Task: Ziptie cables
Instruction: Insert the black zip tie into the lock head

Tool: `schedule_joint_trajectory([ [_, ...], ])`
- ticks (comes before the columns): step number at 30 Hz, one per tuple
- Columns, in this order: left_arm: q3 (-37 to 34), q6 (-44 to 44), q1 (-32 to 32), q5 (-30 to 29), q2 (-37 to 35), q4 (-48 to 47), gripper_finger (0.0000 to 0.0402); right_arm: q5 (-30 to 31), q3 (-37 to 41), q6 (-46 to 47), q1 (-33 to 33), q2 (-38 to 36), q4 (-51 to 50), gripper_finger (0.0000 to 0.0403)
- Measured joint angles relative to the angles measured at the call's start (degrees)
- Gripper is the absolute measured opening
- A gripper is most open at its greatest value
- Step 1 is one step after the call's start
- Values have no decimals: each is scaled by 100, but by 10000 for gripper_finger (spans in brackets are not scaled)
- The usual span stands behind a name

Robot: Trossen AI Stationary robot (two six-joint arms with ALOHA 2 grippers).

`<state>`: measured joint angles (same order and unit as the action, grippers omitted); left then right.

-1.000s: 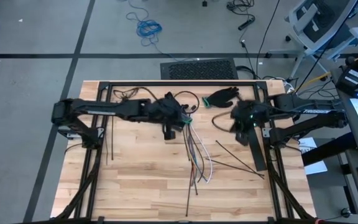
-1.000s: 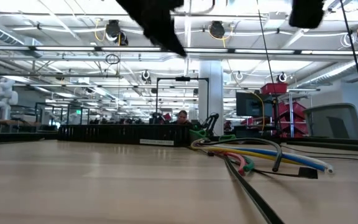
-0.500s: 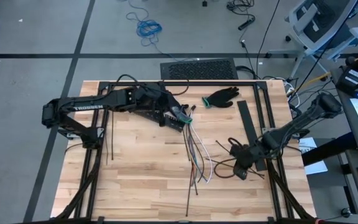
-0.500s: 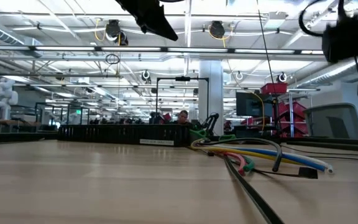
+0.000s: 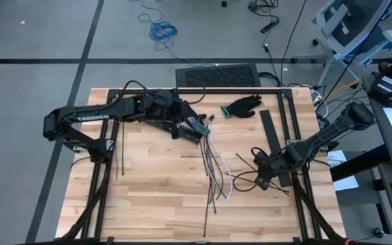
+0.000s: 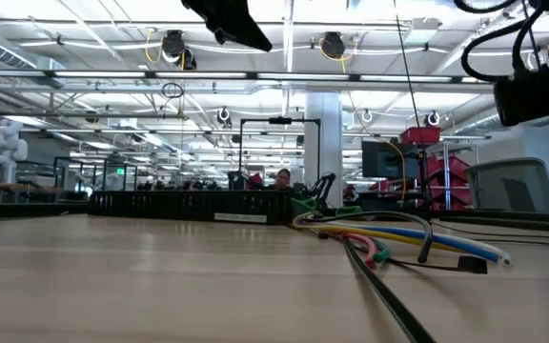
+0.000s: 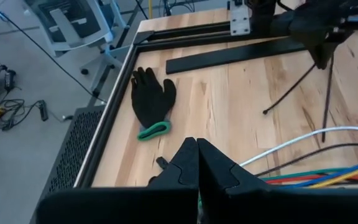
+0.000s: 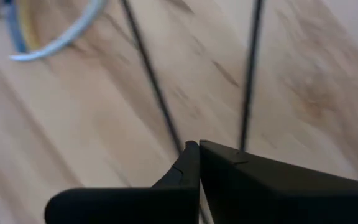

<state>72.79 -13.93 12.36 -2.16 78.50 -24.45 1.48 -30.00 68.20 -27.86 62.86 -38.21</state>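
The right hand (image 5: 263,178), clenched and empty, was lowered just beside the zipties (image 5: 260,170) lying slantwise on the counter (image 5: 148,190), nearer them than the left hand (image 5: 199,131), likewise clenched, at the cables' (image 5: 216,170) upper ends.

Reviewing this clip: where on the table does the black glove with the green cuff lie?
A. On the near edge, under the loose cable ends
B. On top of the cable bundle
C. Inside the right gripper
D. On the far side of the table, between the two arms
D. In the high view the black glove lies on bare wood at the far side, apart from the cables, between the left gripper and the black rail.
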Motion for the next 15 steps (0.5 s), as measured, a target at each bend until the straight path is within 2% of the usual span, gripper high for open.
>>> schedule_joint_trajectory([
  [4,0,0,2,-86,0,-28,0,6,53,-47,0,257,-4,0],
  [10,0,1,0,-111,0,-28,0,-28,468,62,0,592,990,0],
  [15,0,2,0,-191,0,2,0,-47,590,-117,155,705,777,0],
])
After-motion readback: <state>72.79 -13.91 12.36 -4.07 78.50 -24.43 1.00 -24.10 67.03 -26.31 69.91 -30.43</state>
